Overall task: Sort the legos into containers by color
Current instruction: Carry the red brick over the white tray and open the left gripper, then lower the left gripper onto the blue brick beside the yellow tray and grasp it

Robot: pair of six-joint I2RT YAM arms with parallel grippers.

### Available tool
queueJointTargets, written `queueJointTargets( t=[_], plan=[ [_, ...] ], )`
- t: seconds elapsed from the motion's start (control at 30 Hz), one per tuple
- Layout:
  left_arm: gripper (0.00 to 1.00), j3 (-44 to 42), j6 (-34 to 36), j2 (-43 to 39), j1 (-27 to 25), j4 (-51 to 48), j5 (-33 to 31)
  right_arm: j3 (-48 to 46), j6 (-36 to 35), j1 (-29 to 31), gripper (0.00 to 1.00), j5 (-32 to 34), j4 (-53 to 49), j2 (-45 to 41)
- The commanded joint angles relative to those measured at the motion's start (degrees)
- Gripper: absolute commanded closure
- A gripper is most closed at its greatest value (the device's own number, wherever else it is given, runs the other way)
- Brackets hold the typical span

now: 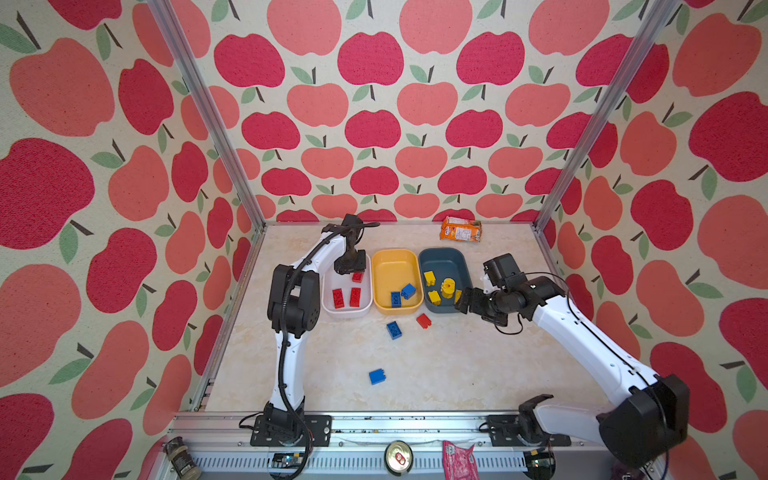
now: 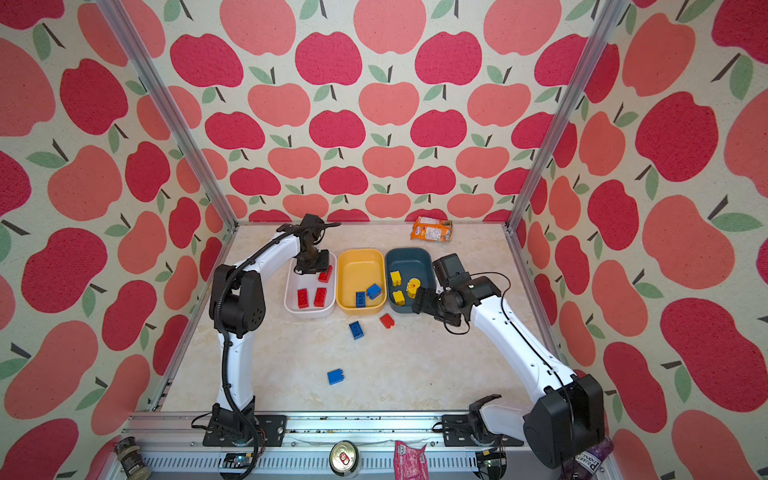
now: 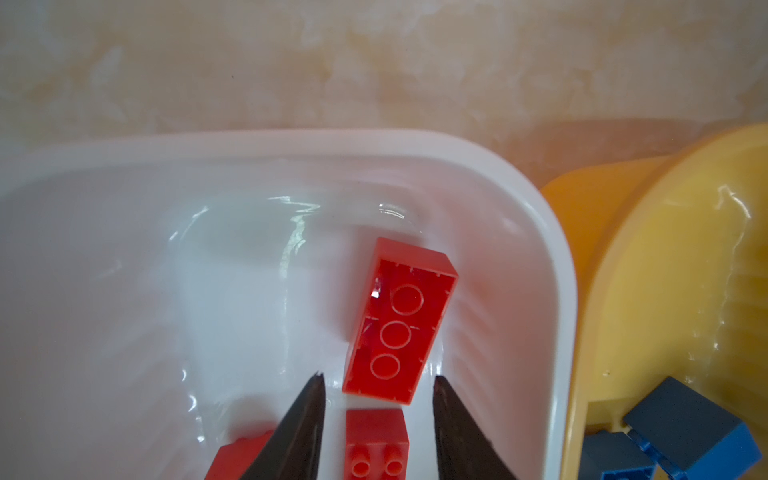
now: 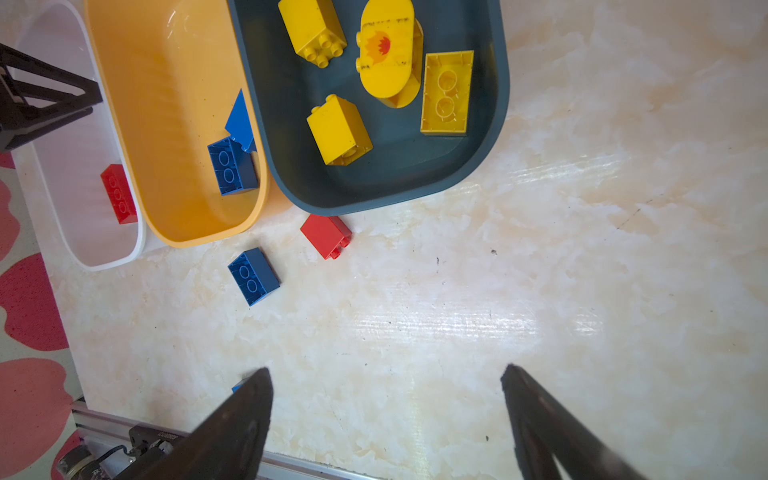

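The white tub (image 1: 347,312) holds three red legos; one (image 3: 399,320) lies studs-down against its wall. My left gripper (image 3: 378,376) hangs open just above that brick, holding nothing, and shows over the tub's far end (image 1: 350,269) in a top view. The yellow tub (image 1: 395,257) holds two blue legos (image 1: 402,295). The dark blue-grey tub (image 1: 442,257) holds several yellow legos (image 4: 338,129). On the table lie a blue brick (image 1: 394,330), a red brick (image 1: 423,321) and another blue brick (image 1: 377,376). My right gripper (image 4: 385,369) is open and empty, beside the blue-grey tub's near right corner (image 1: 463,301).
An orange snack packet (image 1: 461,229) lies at the back of the table. On the front rail sit a can (image 1: 398,457), a jar (image 1: 180,457) and a pink wrapper (image 1: 457,459). Metal frame posts and apple-print walls close in both sides.
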Motion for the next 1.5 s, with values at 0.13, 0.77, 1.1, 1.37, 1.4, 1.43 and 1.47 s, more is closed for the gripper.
queueJointTargets(
  t=[0.13,0.77,1.1,1.37,1.4,1.43,1.47],
  plan=[
    [0.46,-3.6,-0.5,-5.1,0.1,0.1,1.2,-0.6,0.0,1.3,0.11,0.8,-0.8,-0.1],
    [0.24,-22.1,-12.9,-24.6,-6.1,4.2,2.8,-0.3,-1.0,3.8,0.11,0.4,0.0,1.2],
    [0.20,-27.8,-21.3,-30.6,-15.0,3.6,-0.1,1.0,-3.3,3.6,0.10,-1.0,0.3,3.3],
    [0.19,-31.1,-27.7,-30.5,-22.0,4.3,-0.2,1.0,-5.3,1.7,0.10,-2.8,0.1,3.7],
    [0.18,-31.2,-28.1,-30.1,-22.7,4.3,-0.2,0.9,-5.5,1.4,0.10,-2.9,0.0,3.6],
    [0.18,-31.1,-28.7,-29.6,-23.5,4.3,-0.2,0.8,-5.8,1.1,0.10,-3.1,-0.1,3.5],
    [0.17,-31.0,-29.1,-29.0,-24.2,4.4,-0.2,0.7,-6.0,0.8,0.10,-3.3,-0.2,3.3]
  ],
)
